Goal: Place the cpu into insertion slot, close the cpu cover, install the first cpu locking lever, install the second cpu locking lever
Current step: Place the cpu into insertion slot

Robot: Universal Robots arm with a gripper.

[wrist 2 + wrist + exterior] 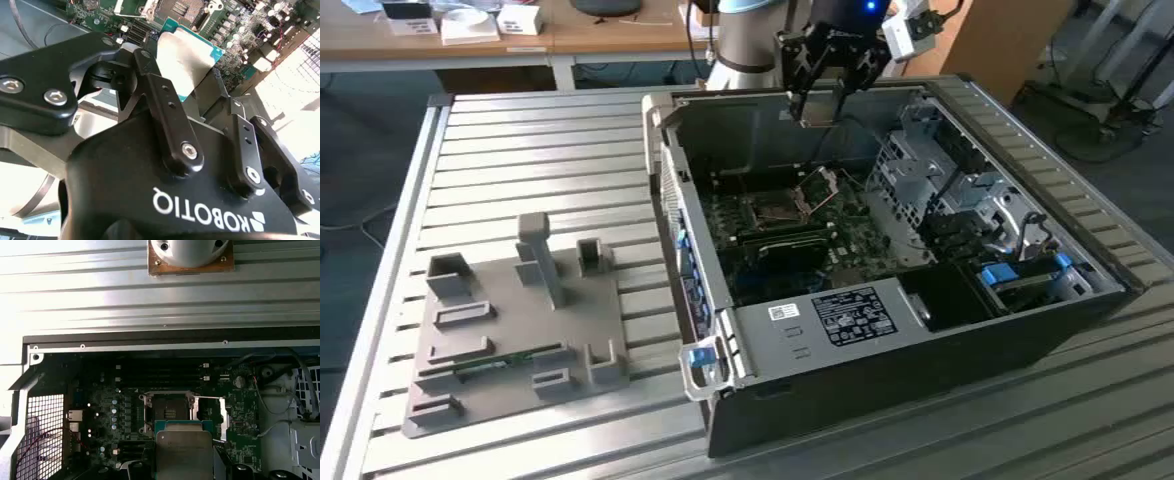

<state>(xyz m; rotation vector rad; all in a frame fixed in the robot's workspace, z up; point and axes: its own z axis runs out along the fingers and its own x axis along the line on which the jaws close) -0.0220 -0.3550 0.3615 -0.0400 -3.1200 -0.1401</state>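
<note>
My gripper [822, 98] hangs over the inside of the open computer case [761, 400], shut on the cpu [817, 110], a flat square chip with a silvery top. In the second wrist view the black fingers [165, 105] clamp the cpu [182, 55] by two opposite edges. Below it on the green motherboard lies the insertion slot [771, 207], a dark square socket with a metal rim. The cpu cover [819, 189] stands tilted up beside the slot. In the first wrist view the cpu [184, 452] sits just short of the open slot [169, 412].
Grey drive cages [947, 180] and cables fill the case on the exterior view's right. A grey fixture plate [520, 340] with a green memory stick [491, 364] lies on the slatted table [520, 160] at the exterior view's left. A desk stands behind.
</note>
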